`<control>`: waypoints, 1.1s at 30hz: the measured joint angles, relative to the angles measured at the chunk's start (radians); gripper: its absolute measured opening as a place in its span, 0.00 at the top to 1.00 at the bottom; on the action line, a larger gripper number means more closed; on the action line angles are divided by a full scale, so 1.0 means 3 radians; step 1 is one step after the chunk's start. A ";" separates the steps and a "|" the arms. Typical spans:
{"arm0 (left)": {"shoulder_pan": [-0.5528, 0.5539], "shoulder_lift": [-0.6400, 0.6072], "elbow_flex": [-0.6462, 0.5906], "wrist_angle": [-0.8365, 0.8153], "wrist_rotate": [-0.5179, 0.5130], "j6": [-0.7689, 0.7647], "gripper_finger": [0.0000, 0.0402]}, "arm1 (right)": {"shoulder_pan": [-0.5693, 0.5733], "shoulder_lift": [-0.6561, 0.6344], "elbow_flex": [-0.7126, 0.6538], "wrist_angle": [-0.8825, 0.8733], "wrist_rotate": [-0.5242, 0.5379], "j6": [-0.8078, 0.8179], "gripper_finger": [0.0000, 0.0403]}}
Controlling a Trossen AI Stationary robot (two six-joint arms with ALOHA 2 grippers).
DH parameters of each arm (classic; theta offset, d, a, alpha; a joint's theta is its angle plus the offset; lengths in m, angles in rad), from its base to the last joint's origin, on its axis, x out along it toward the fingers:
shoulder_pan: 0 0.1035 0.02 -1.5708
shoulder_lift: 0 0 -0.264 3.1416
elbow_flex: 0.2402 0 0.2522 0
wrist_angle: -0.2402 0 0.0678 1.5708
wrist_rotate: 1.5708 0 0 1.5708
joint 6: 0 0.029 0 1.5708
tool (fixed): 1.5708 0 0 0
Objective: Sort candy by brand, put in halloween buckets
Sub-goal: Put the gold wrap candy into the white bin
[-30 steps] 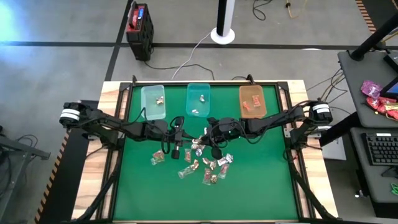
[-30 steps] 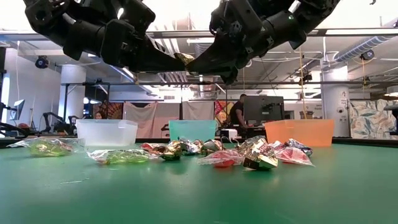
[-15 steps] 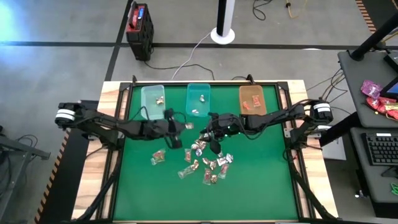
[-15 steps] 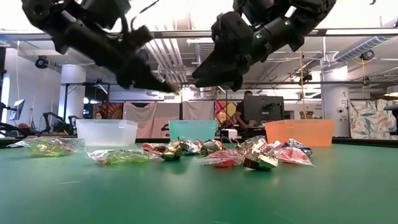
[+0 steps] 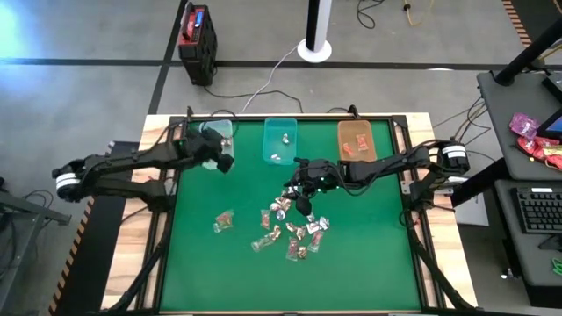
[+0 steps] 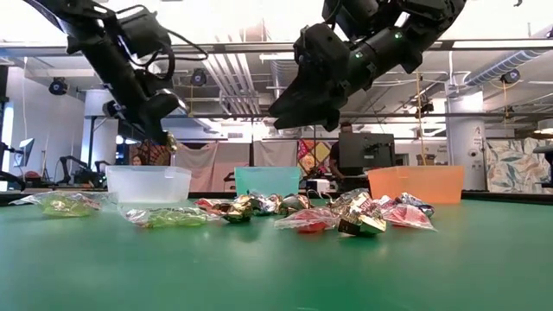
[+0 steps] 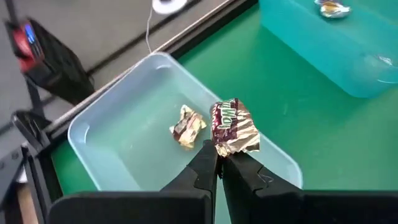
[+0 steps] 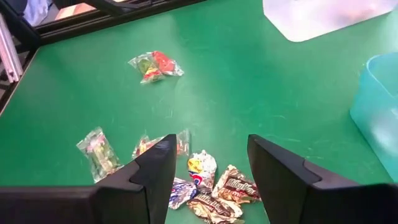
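My left gripper point(image 5: 224, 163) point(image 6: 168, 138) hangs over the pale clear-green bucket point(image 5: 216, 143) point(image 7: 124, 143), shut on a gold-brown candy point(image 7: 233, 127). One like candy point(image 7: 186, 126) lies on that bucket's floor. The teal bucket point(image 5: 280, 140) and the orange bucket point(image 5: 356, 142) stand beside it along the far edge. My right gripper point(image 5: 302, 191) point(image 8: 208, 149) hovers open above the pile of candy point(image 5: 290, 230) point(image 8: 211, 190) at mid-table, with nothing between its fingers. My left gripper pinches the candy's crimped lower wrapper edge point(image 7: 222, 149) between its two fingertips. The fingers slant downward from the table's left. The candy sticks out beyond the fingertips, lifted clear above the pale bucket's near rim.
Loose clear-wrapped candies lie left of the pile point(image 5: 223, 221) point(image 8: 155, 65). The teal bucket holds silvery candies point(image 7: 329, 7); the orange one holds red ones point(image 5: 353, 147). A red-and-black box point(image 5: 197, 33) stands on the floor beyond the table. Bare green mat point(image 5: 290, 285) fills the near half.
My left gripper has gone from mid-table, where it met my right gripper, toward the far left and now stands over the pale bucket, carrying the gold-brown candy clear of the table. My right gripper has opened, let go of that candy and stayed above the pile.
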 joint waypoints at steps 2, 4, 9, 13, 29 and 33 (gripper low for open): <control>0.0109 0.0027 0.0044 -0.0047 0.0034 -0.0029 1.00 | 0.0001 0.0000 0.0000 0.0005 -0.0001 0.0000 0.53; 0.0184 0.0070 0.0081 -0.0086 0.0035 -0.0051 1.00 | 0.0001 0.0000 0.0000 0.0004 -0.0001 0.0000 0.53; 0.0229 0.0228 0.0187 -0.0256 0.0036 -0.0049 0.93 | 0.0003 0.0000 0.0000 -0.0005 -0.0001 0.0025 0.53; 0.0228 0.0341 0.0209 -0.0289 0.0037 -0.0050 0.86 | 0.0003 0.0000 0.0000 -0.0006 -0.0001 0.0031 0.53; -0.0396 0.0202 0.0209 -0.0141 0.0037 -0.0076 0.78 | 0.0050 0.0000 0.0003 -0.1125 -0.0148 0.0497 0.53; -0.0943 0.0165 0.0205 0.0060 0.0260 0.0162 0.78 | 0.0227 0.0000 0.0003 -0.1253 -0.0119 0.0024 0.54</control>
